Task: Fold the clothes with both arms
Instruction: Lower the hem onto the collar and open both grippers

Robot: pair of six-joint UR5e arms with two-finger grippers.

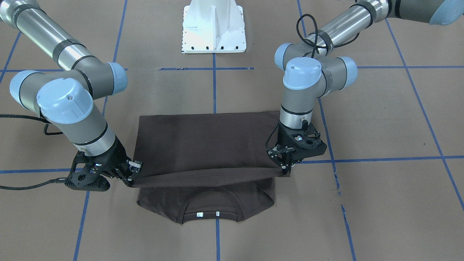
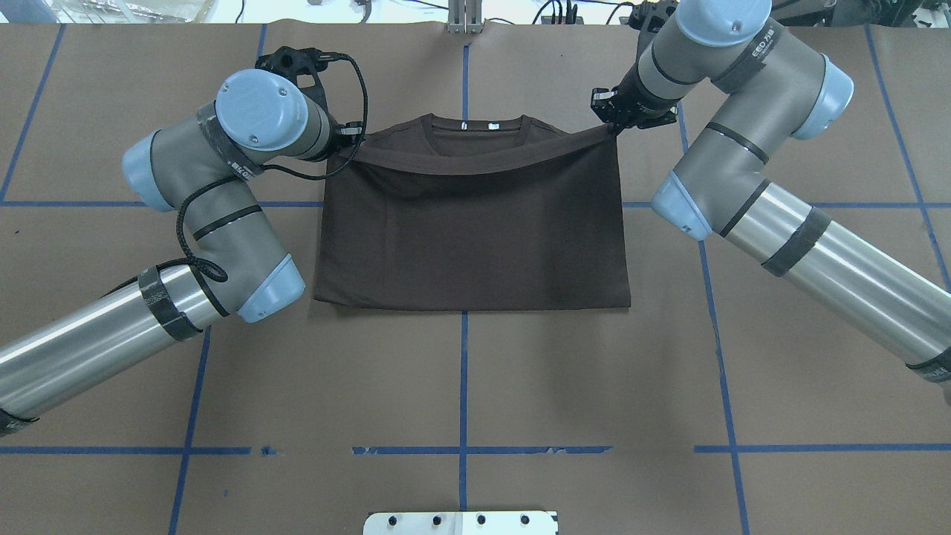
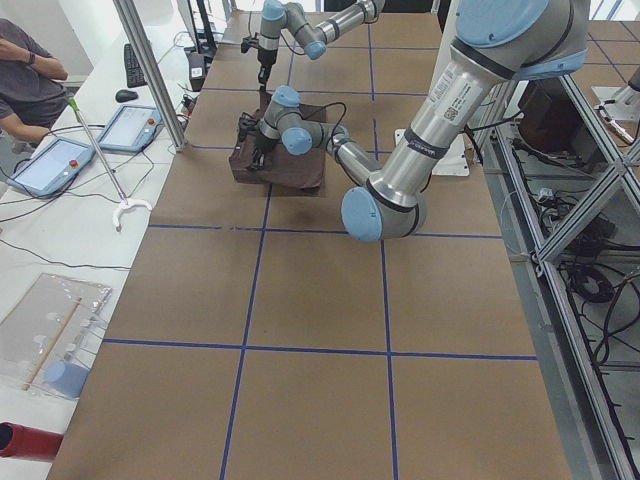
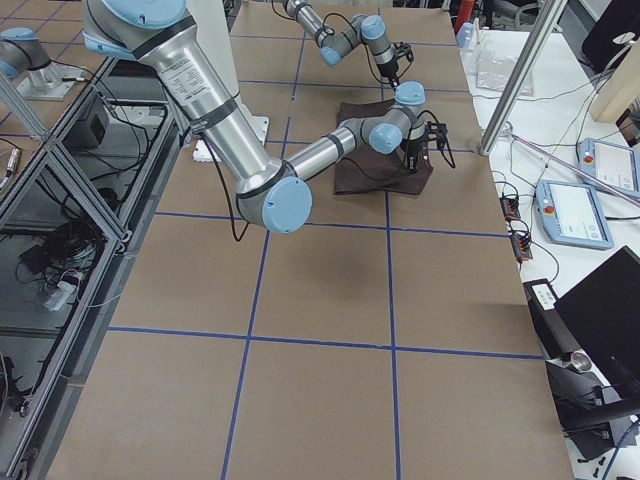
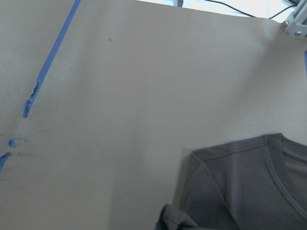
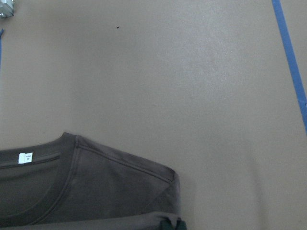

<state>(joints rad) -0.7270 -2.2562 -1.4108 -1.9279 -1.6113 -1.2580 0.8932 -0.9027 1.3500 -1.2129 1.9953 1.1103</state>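
Observation:
The dark brown T-shirt lies on the brown table, its lower half folded up over the upper half. Its ribbed collar with small white labels still shows past the raised fold edge. My left gripper is shut on one corner of that raised edge, and my right gripper is shut on the other corner. The edge sags slightly between them, just above the shoulders. Each wrist view shows a shirt shoulder with pinched cloth at the bottom edge.
The white base pedestal stands at the robot's side of the table. Blue tape lines grid the brown surface. A seated person and control pendants are at side benches.

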